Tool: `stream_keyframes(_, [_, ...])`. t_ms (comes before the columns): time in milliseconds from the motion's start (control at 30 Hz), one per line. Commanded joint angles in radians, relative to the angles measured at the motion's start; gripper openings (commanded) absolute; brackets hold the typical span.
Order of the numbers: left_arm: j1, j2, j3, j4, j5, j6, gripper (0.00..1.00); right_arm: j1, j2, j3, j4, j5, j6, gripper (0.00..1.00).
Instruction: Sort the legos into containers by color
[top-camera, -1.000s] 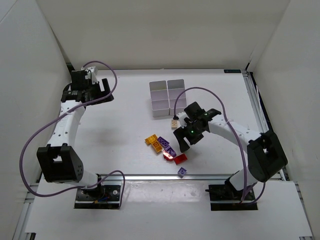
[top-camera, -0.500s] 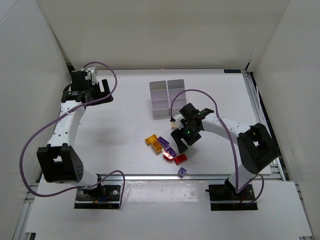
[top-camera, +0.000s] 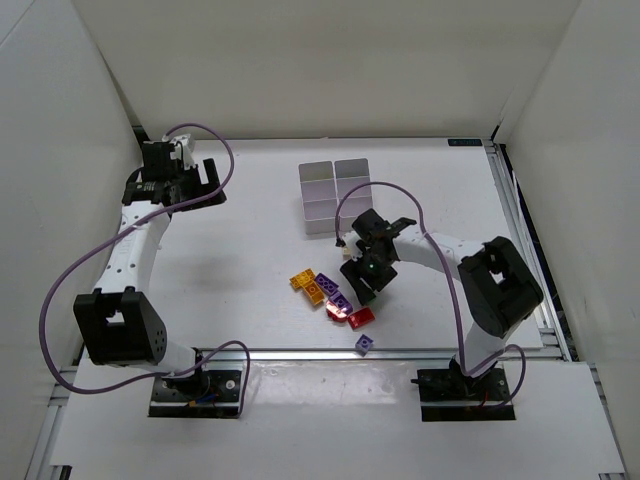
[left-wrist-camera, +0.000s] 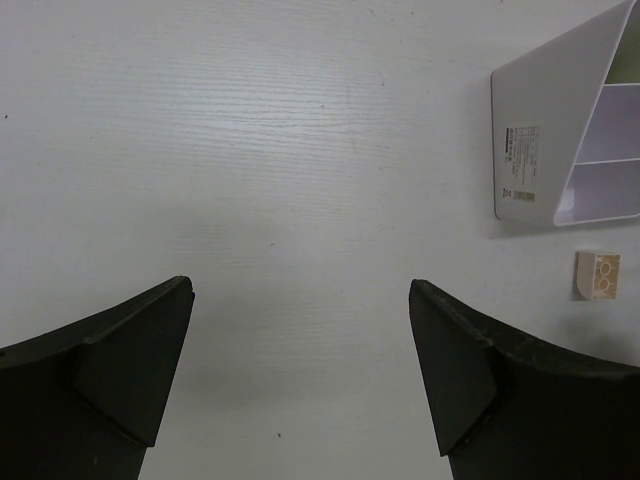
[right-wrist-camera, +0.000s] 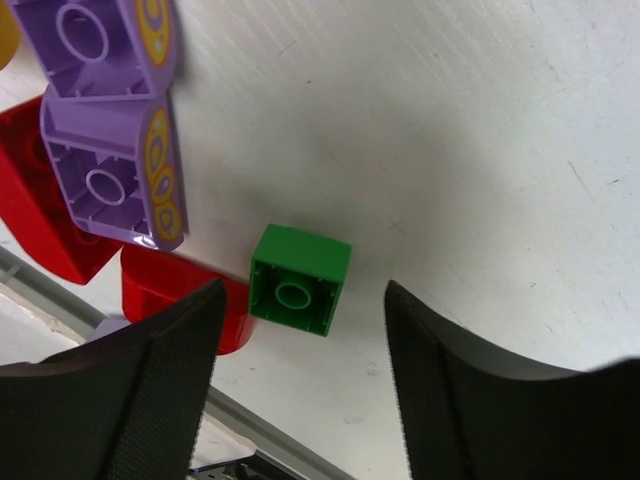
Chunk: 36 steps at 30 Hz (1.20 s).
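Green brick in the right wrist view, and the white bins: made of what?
Green brick: looks like hard moulded plastic, smooth, slight sheen; crisp edges and a moulded tube in its hollow upturned underside. White bins: probably thin plastic, smooth, fairly matte; flat thin walls, a printed label stuck on one side. Coated card can't be ruled out.

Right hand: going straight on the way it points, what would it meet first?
Probably the small green plastic brick, hollow side up, centred ahead of the open right hand; depth is unclear.
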Motion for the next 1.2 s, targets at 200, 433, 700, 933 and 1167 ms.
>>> stream_keyframes(200, [0.008,-0.003,0.024,0.010,-0.011,0.007,0.99,0.009,0.005,0.036,0.025,0.024,-0.041,0.39])
stream_keyframes(433, [0.005,0.010,0.022,0.014,0.032,0.002,0.99,0.009,-0.119,0.070,-0.066,0.059,-0.071,0.21])
stream_keyframes(700, [-0.035,0.010,0.040,0.076,0.081,0.030,0.99,-0.083,-0.236,0.306,-0.091,0.027,-0.094,0.19])
stream_keyframes(933, [-0.067,0.071,0.143,0.076,0.072,0.045,0.99,-0.215,0.087,0.715,-0.023,0.029,-0.078,0.21])
stream_keyframes(1167, [-0.069,0.113,0.199,0.076,0.050,0.065,0.99,-0.276,0.398,1.066,-0.006,0.052,-0.103,0.20])
